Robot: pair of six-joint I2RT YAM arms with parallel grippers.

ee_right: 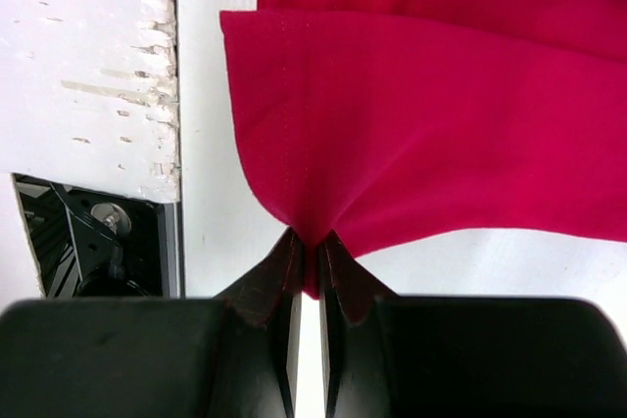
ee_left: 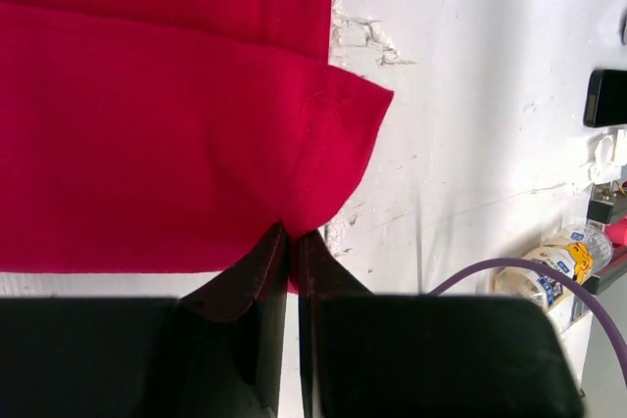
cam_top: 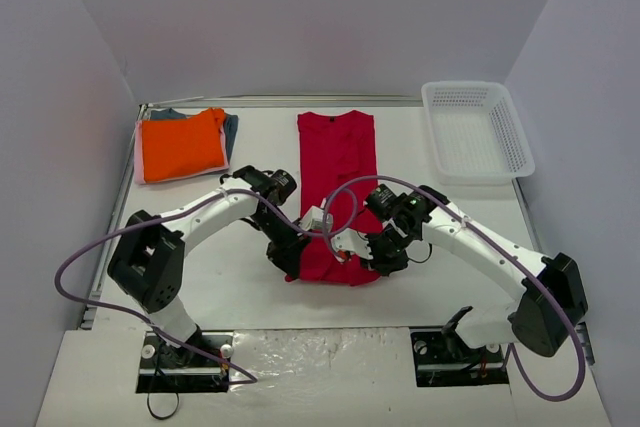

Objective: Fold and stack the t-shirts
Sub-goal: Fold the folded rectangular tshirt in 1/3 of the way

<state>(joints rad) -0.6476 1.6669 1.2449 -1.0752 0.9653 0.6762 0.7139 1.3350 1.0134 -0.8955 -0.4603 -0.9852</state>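
Well to the left of the crimson t-shirt (cam_top: 337, 152), toward the far side of the worktop (cam_top: 220, 282), sits the folded pile. An orange t-shirt (cam_top: 180, 144) is on top, a pale pink t-shirt (cam_top: 139, 159) shows along its left edge, and a grey-blue t-shirt (cam_top: 231, 131) peeps out at its right.

The crimson t-shirt lies as a long narrow strip with its collar end away from the arms. At its near left corner the left gripper (ee_left: 292, 238) has its jaws pressed together on a pinch of the hem, the cloth puckering into the tips. At its near right corner the right gripper (ee_right: 312, 242) does likewise, jaws closed tight on a small gather of red fabric. Well to the right of the crimson t-shirt, at the far side, stands the white mesh basket (cam_top: 478, 137).

Both holds look thin, taken at the very edge. A quick lift could pull the cloth out of one pair of jaws, and the fold would land skewed. Uneven travel between the two arms would likely twist the strip or drag the collar end out of line. If either pinch has caught only the upper layer, the layers beneath may fall open as the hem rises.
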